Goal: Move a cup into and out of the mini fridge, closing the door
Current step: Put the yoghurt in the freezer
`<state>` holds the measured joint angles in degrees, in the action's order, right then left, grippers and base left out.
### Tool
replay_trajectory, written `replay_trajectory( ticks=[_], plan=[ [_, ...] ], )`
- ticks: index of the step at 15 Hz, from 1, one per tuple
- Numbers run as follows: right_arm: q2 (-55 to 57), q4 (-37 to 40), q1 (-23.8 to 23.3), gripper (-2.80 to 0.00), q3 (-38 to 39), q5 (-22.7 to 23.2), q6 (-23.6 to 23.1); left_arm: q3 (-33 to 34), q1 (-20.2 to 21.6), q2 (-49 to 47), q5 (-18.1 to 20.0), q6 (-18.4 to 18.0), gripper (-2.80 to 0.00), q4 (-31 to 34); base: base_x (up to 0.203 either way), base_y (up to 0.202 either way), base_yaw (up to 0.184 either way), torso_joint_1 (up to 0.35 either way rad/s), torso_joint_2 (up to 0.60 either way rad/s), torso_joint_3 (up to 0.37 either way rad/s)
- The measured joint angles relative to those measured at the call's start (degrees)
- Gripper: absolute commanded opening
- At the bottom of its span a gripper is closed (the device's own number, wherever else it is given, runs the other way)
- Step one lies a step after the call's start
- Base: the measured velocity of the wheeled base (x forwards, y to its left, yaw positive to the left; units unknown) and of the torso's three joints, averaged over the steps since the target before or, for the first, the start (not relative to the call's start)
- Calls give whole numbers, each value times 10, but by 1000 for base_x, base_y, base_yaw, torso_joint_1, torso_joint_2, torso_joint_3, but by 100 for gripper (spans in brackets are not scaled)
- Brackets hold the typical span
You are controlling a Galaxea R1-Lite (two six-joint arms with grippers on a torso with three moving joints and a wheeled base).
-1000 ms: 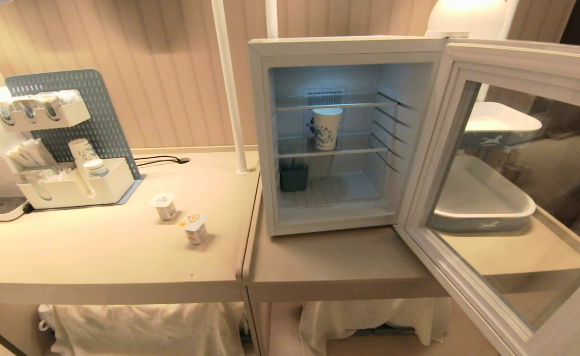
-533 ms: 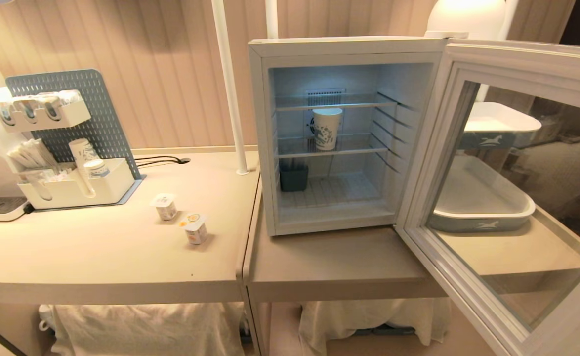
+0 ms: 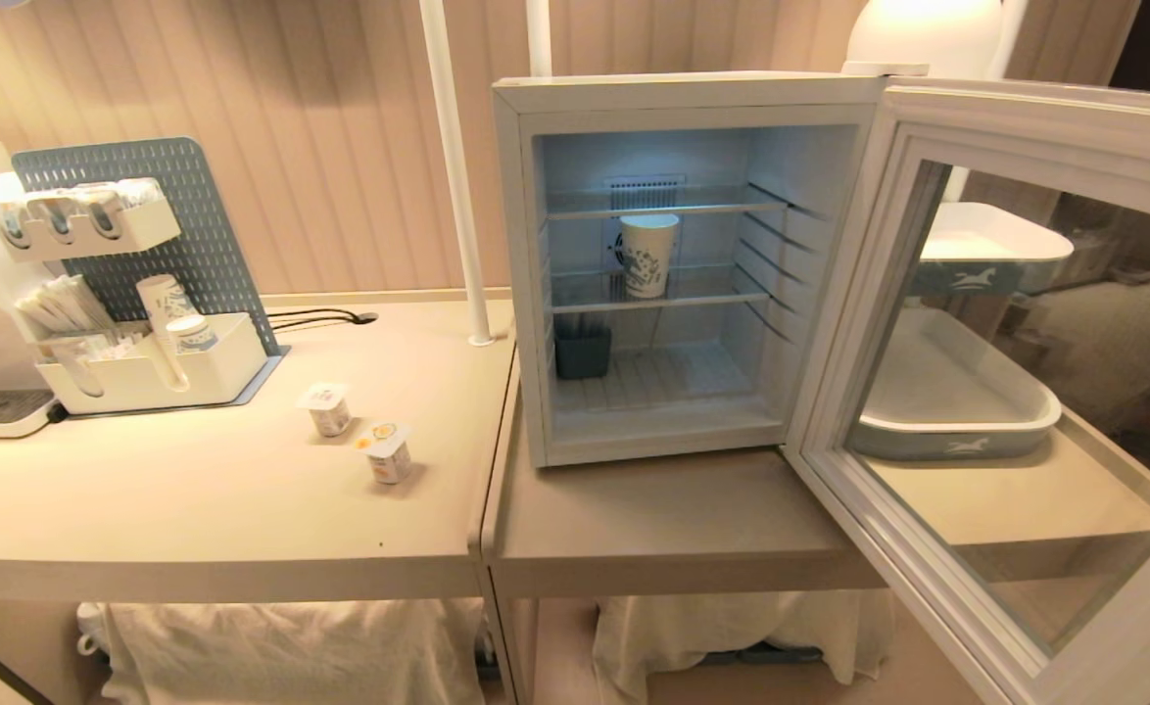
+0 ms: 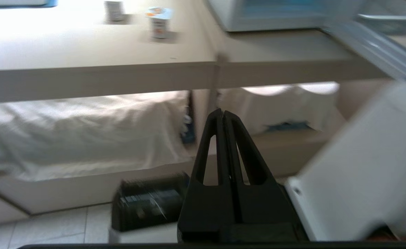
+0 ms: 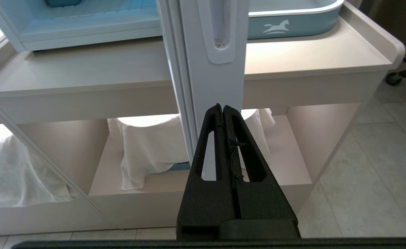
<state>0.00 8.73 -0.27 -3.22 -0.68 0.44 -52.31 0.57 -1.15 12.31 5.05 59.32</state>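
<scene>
The white mini fridge (image 3: pixel 693 93) stands open on the right-hand table. A patterned paper cup (image 3: pixel 647 255) sits upright on its middle wire shelf. The door (image 3: pixel 1026 122), glass in a pale frame, is swung wide to the right. Neither arm shows in the head view. My left gripper (image 4: pixel 222 112) is shut and empty, low in front of the tables, below their front edge. My right gripper (image 5: pixel 222 106) is also shut and empty. It hangs just before the door's free edge (image 5: pixel 217 83), beneath the handle recess (image 5: pixel 220 31), with no visible contact.
Two yogurt pots (image 3: pixel 328 407) (image 3: pixel 386 452) stand on the left table, near an organiser (image 3: pixel 144 377) of cups and sachets. Blue-and-white trays (image 3: pixel 947 426) lie behind the door. A white pole (image 3: pixel 453 166) rises beside the fridge. A black device (image 4: pixel 147 204) sits on the floor.
</scene>
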Motion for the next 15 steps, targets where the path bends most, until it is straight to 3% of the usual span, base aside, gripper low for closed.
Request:
replay_trajectory(
  ticks=[3, 5, 7, 15],
  plan=[
    [0, 0, 0, -280, 0, 0, 0, 231, -2, 9, -79, -9, -280, -231, 0, 0, 0, 0, 0, 0],
    [0, 0, 0, -280, 0, 0, 0, 388, -1, 11, -110, -34, -280, -421, 0, 0, 0, 0, 0, 0],
    [0, 0, 0, -280, 0, 0, 0, 484, -2, 11, -125, -58, -280, -555, 0, 0, 0, 0, 0, 0],
    [0, 0, 1, -280, 0, 0, 0, 523, -2, 11, -126, -74, -280, -587, 0, 0, 0, 0, 0, 0]
  ],
)
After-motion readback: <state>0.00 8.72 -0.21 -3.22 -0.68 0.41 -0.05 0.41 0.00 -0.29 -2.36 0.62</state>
